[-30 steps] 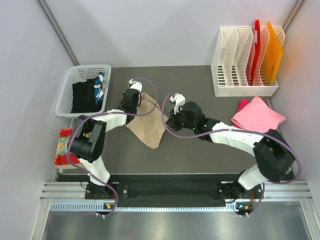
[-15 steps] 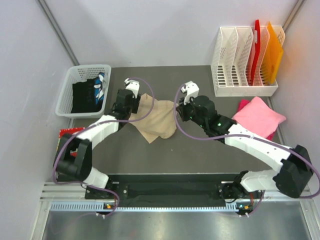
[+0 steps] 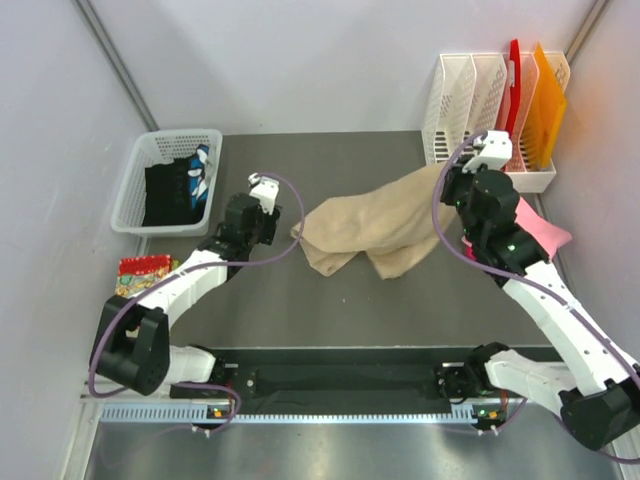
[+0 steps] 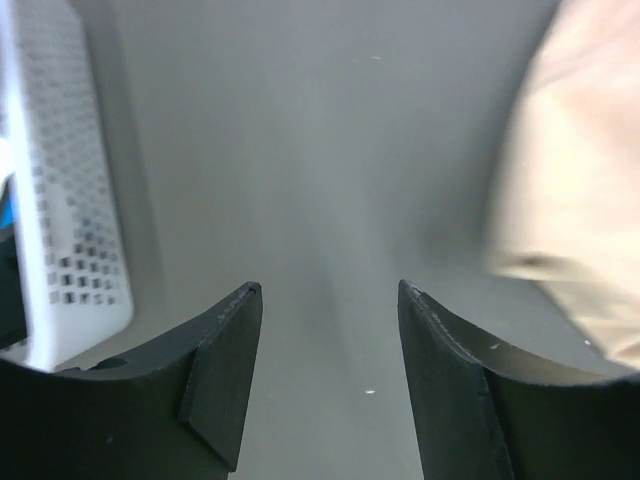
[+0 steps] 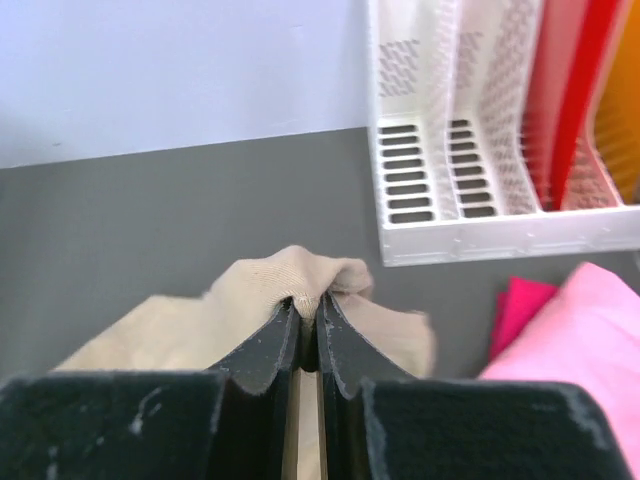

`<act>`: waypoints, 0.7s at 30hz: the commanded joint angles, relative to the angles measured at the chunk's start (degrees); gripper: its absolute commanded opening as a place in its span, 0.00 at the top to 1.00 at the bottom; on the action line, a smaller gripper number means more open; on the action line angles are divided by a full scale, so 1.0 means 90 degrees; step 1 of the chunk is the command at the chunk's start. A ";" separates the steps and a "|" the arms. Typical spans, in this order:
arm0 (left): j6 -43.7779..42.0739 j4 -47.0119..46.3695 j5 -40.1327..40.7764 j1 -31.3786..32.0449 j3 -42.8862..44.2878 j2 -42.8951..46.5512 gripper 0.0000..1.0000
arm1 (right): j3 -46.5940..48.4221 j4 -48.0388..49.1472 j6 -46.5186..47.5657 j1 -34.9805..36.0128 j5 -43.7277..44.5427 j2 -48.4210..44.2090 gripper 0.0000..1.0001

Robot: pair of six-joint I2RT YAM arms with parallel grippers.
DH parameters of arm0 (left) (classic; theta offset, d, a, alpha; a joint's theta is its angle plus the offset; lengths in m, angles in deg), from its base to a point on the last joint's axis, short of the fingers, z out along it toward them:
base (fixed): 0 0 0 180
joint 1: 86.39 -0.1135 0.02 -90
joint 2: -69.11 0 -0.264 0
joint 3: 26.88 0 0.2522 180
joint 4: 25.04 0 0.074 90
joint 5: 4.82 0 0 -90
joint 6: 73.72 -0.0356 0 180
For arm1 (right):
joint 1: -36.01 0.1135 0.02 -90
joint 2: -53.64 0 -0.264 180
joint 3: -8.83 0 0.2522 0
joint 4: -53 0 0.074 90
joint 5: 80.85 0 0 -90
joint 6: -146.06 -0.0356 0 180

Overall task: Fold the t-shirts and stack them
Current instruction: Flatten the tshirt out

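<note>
A beige t-shirt (image 3: 375,228) hangs stretched across the middle of the dark table. My right gripper (image 3: 447,178) is shut on its right end and holds it up near the file rack; the pinched fold (image 5: 300,280) shows between the jaws in the right wrist view. My left gripper (image 3: 272,222) is open and empty, just left of the shirt's lower left end, whose edge shows in the left wrist view (image 4: 570,200). A folded pink t-shirt (image 3: 530,225) lies at the right, also seen in the right wrist view (image 5: 580,330).
A white basket (image 3: 130,190) with dark clothes stands at the far left; its wall shows in the left wrist view (image 4: 60,200). A white file rack (image 3: 490,175) with red and orange folders stands at the back right. A colourful packet (image 3: 140,275) lies at the left edge.
My right gripper has lifted and pulled the beige shirt to the right, toward the rack. My left gripper has let go of the shirt and drawn back a little.
</note>
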 commanded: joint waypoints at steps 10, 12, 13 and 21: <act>0.0060 -0.0263 0.0063 0.1302 0.0214 -0.1566 0.39 | -0.0298 0.0277 -0.0276 -0.0347 -0.0129 0.0492 1.00; 0.0022 -0.0263 -0.0113 0.1409 0.0254 -0.1635 0.39 | -0.0298 0.0276 -0.0237 -0.0337 -0.0080 0.0501 1.00; 0.0040 -0.0263 -0.0133 0.1468 0.0273 -0.1645 0.39 | -0.0289 0.0277 -0.0237 -0.0347 -0.0031 0.0511 1.00; 0.0411 -0.0205 -0.0534 0.1859 0.0663 -0.1703 0.34 | -0.0269 0.0267 -0.0208 -0.0347 -0.0031 0.0628 1.00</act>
